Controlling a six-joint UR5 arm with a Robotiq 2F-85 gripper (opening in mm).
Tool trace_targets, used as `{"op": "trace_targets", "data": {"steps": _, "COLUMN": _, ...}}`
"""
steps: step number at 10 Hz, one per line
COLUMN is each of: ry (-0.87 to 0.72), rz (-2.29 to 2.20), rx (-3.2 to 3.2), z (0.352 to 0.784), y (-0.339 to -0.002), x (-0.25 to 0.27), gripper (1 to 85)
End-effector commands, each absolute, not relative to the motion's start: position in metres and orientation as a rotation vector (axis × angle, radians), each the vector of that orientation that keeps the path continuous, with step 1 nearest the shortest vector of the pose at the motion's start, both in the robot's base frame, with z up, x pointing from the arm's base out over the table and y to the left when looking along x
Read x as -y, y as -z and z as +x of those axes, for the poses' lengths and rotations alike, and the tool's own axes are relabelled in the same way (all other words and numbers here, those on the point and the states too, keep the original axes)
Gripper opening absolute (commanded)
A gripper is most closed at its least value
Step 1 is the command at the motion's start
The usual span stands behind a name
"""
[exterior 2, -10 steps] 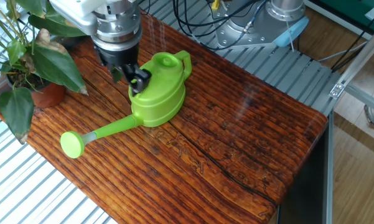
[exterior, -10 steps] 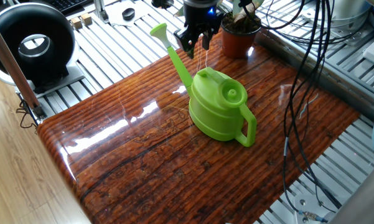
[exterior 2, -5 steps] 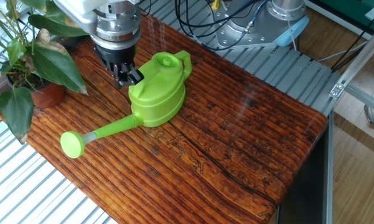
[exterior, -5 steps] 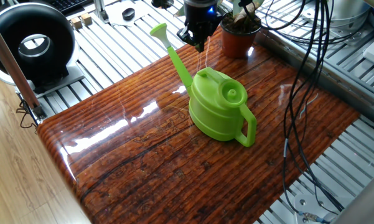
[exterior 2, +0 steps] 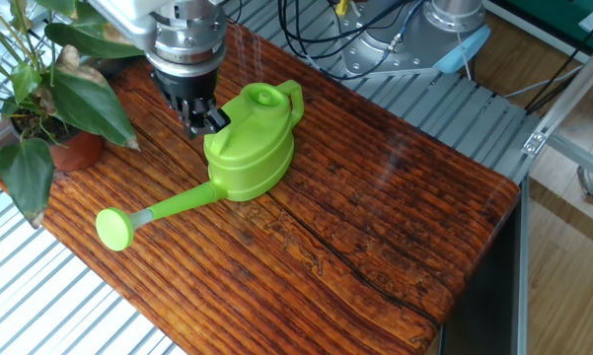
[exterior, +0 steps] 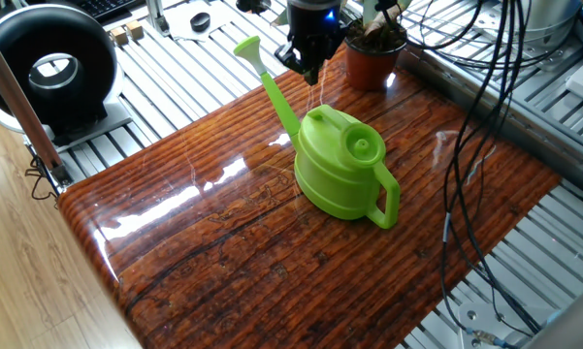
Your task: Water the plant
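The arm ends in a ribbed, silver-grey metal wrist cylinder (exterior 2: 185, 35) under a pale grey housing. Below it sits a black gripper (exterior 2: 199, 115) with short dark fingers (exterior 2: 217, 119) that taper to a narrow tip. In one fixed view a small blue light seems to glow on the gripper's black body (exterior: 310, 34).

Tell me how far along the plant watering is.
Nothing is done. The can stands upright on the table, ungrasped. The end effector, shut on nothing, hovers beside it, between it and the plant. Left: grasp, carry, tip over the pot.
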State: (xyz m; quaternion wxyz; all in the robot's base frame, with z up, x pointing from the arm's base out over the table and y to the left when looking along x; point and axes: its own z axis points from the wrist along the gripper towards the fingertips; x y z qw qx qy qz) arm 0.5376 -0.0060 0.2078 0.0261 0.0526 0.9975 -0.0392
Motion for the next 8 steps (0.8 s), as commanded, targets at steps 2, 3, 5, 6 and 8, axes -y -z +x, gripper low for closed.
{"op": "trace_targets", "data": {"steps": 2, "ry": 0.095, "rz": 0.233, "rx": -3.084, "z": 0.508, "y": -0.216, "x": -0.01, "gripper": 1.3}}
{"op": "trace_targets", "data": {"steps": 3, "ry": 0.074, "rz": 0.234, "rx": -3.069, "z": 0.498, "y": -0.211, "x": -0.016, "gripper": 1.3}}
{"op": "trace_targets", "data": {"steps": 5, "ry": 0.068, "rz": 0.245, "rx": -3.062, "z": 0.477, "y": -0.21, "x": -0.022, "gripper": 1.3}}
{"op": "trace_targets", "data": {"steps": 6, "ry": 0.063, "rz": 0.245, "rx": -3.076, "z": 0.463, "y": -0.211, "x": -0.022, "gripper": 1.3}}
{"op": "trace_targets", "data": {"steps": 8, "ry": 0.026, "rz": 0.231, "rx": -3.1, "z": 0.44, "y": -0.205, "x": -0.019, "gripper": 1.3}}
